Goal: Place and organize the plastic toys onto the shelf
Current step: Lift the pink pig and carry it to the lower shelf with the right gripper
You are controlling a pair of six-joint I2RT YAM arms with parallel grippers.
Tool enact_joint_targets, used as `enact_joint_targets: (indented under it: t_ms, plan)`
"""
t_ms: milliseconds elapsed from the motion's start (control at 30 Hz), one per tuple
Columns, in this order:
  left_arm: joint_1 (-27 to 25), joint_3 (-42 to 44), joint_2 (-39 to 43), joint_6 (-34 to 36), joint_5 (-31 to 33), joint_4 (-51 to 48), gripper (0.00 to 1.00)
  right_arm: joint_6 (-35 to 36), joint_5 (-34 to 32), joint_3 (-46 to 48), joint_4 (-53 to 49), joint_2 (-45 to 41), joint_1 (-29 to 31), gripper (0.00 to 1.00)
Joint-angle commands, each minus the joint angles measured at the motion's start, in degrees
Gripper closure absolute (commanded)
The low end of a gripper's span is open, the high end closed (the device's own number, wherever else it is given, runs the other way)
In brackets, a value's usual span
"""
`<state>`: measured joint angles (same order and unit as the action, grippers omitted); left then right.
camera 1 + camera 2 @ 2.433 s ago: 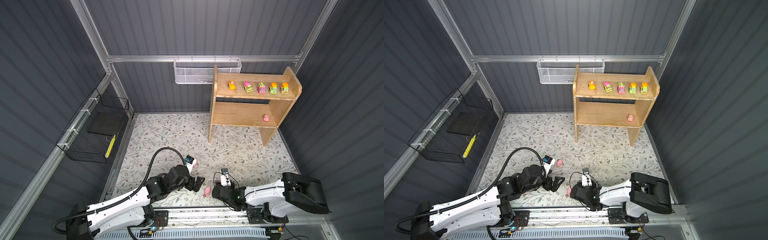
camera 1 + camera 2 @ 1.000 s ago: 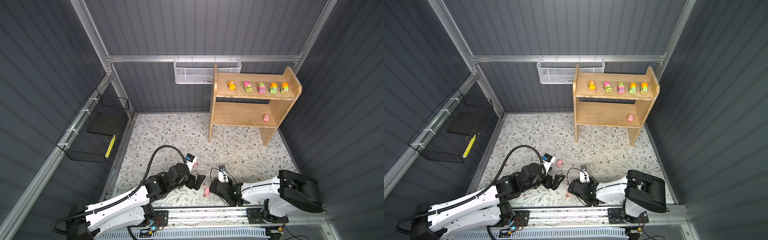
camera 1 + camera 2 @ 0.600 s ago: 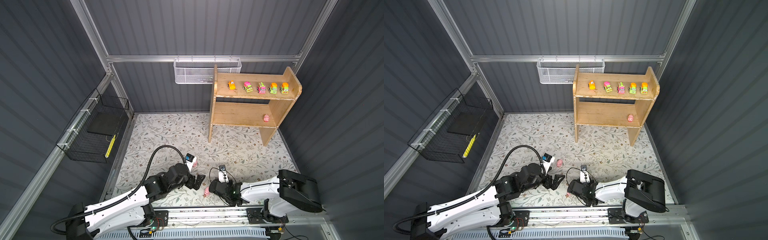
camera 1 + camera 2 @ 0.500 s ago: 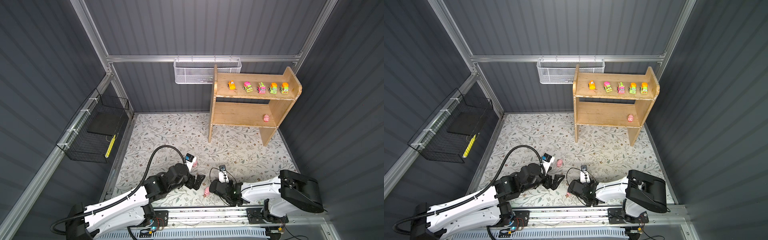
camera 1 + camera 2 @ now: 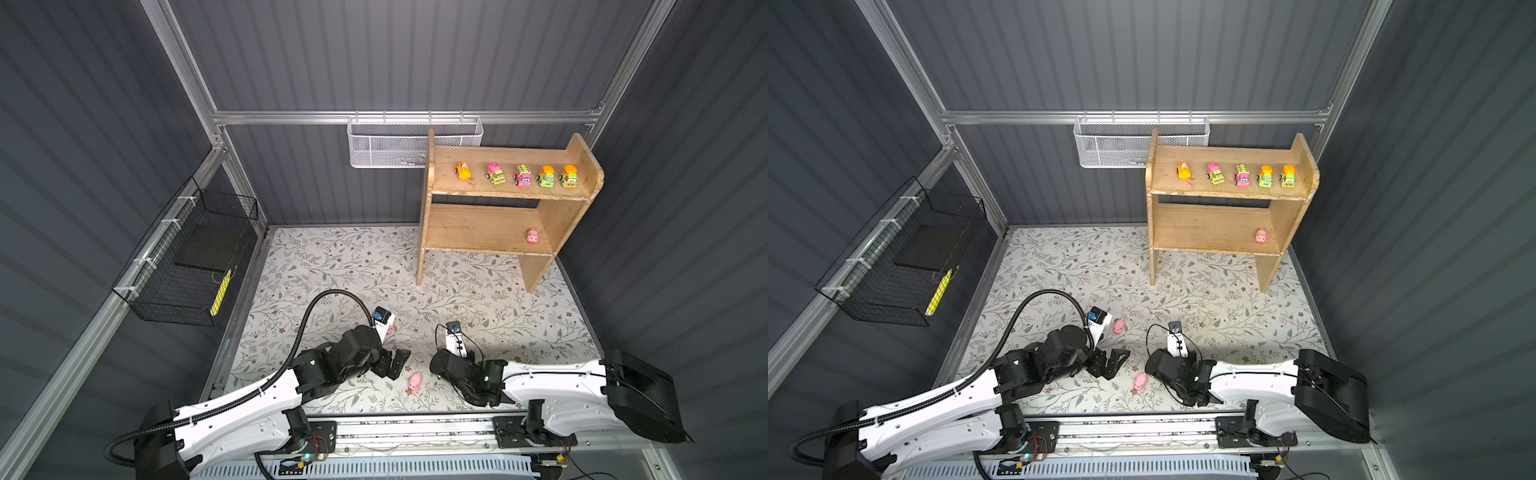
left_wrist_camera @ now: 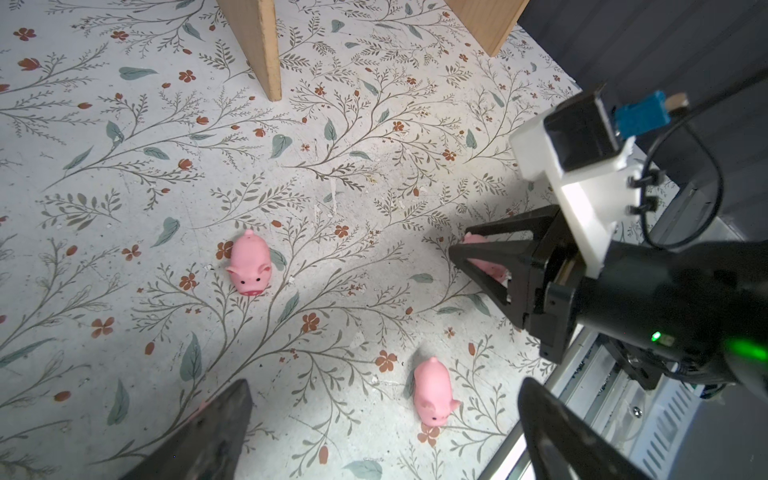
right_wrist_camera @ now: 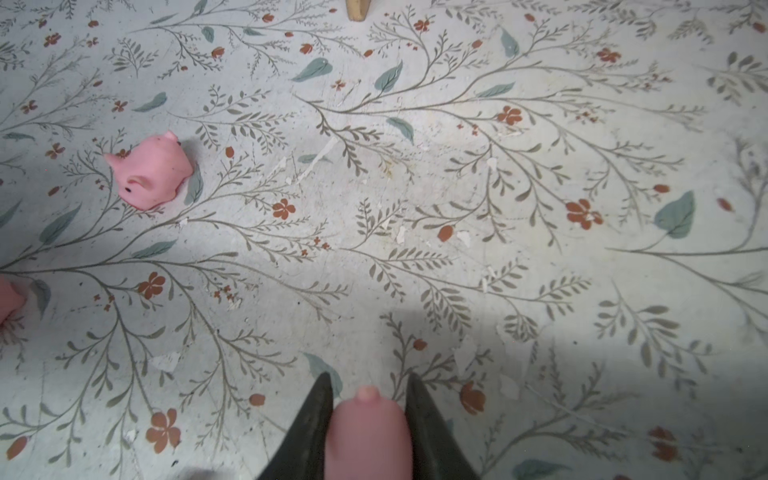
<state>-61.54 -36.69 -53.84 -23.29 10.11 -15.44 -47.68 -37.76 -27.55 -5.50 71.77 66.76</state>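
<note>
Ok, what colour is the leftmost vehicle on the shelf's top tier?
The leftmost vehicle is orange; a top view shows it best.

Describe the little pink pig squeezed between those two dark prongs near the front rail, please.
The pig is smooth, rounded, rubbery-looking pink, with a small nub of a tail showing; its face is hidden. The right gripper is shut on it, one dark finger pressed on each flank. It sits low over the floral mat; whether it touches the mat cannot be told.
</note>
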Motion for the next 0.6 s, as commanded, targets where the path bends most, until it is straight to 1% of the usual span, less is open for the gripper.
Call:
enact_joint_targets:
  t_ms: [0, 233, 400, 567]
  plan:
    - [-0.30, -2.76, -1.66, 3.06, 0.77, -0.29, 0.00, 4.87, 0.65, -1.40, -3.77, -3.49, -2.62, 0.70]
    - [-0.18, -5.53, -6.16, 7.19, 0.84, 1.04, 0.00, 13.90, 4.22, -5.81, -9.49, -12.01, -10.91, 0.70]
    - [-0.03, -10.56, -10.38, 11.26, 0.45, 1.21, 0.00, 19.90, 7.58, -10.92, -13.09, -15.19, -17.97, 0.70]
    - [3.12, -18.26, -15.35, 14.92, -4.32, 0.65, 0.00, 24.84, 9.70, -16.79, -15.02, -15.13, -24.11, 0.70]
